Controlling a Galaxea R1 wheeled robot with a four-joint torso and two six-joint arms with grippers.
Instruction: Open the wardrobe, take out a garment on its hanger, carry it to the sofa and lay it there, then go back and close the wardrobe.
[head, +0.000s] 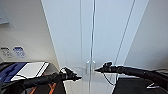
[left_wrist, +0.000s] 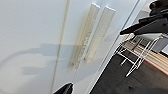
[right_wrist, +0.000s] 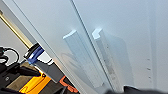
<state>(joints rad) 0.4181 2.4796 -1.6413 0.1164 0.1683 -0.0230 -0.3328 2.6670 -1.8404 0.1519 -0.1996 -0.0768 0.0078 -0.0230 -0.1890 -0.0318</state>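
The wardrobe (head: 72, 35) stands right in front of me, tall and white, with both flat doors closed. Its pair of small white handles (head: 90, 67) sits side by side at the centre seam, large in the left wrist view (left_wrist: 93, 35) and the right wrist view (right_wrist: 82, 60). My left gripper (head: 78, 78) hovers just left of and below the handles, close to the left door. My right gripper (head: 96, 70) points at the right handle from the right, its jaws wide open, nothing in it; its dark tip (left_wrist: 125, 31) lies near the door.
A pale wall with blue-and-white labels (head: 19, 52) lies to the left, above a white and blue surface (head: 30, 69). To the wardrobe's right, a white wire rack (left_wrist: 135, 57) stands on dark floor. Orange parts (right_wrist: 35, 83) sit low at the left.
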